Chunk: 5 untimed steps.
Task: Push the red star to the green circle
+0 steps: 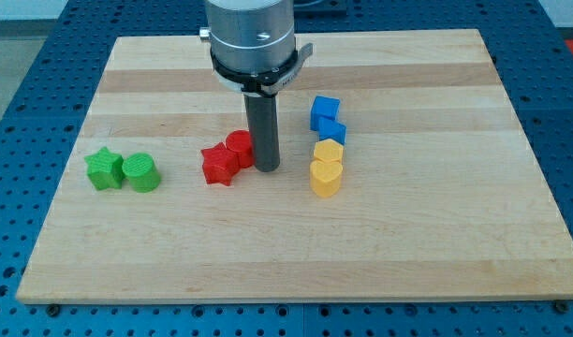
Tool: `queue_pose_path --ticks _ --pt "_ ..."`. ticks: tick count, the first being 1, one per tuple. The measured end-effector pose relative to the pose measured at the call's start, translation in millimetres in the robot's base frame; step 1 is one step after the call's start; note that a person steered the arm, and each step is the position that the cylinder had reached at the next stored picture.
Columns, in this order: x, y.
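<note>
**Rod stands beside red pair at centre of board**

On the wooden board (296, 253), seen from the view's left to its right: a green star (103, 168) lies at the far left, with the green circle (140, 173) touching it at its 3 o'clock. Well apart from them, near the middle, sits the red star (219, 165), and a second red block (239, 147), apparently round though partly hidden, touches it at about 2 o'clock. My tip (267, 168) rests on the board just beside that second red block, at its 3 o'clock; the arm ends in this plain rod, with no pincer to open or close. Further right, two yellow blocks (326, 167) stand stacked in a column, and two blue blocks (327, 118) adjoin them at 12 o'clock.
</note>
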<state>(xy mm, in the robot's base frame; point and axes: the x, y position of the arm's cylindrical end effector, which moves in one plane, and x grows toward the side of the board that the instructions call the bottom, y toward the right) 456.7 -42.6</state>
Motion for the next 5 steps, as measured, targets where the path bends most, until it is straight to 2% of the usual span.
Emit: queue_pose_path --ticks 5 --pt "11.1 -77.5"
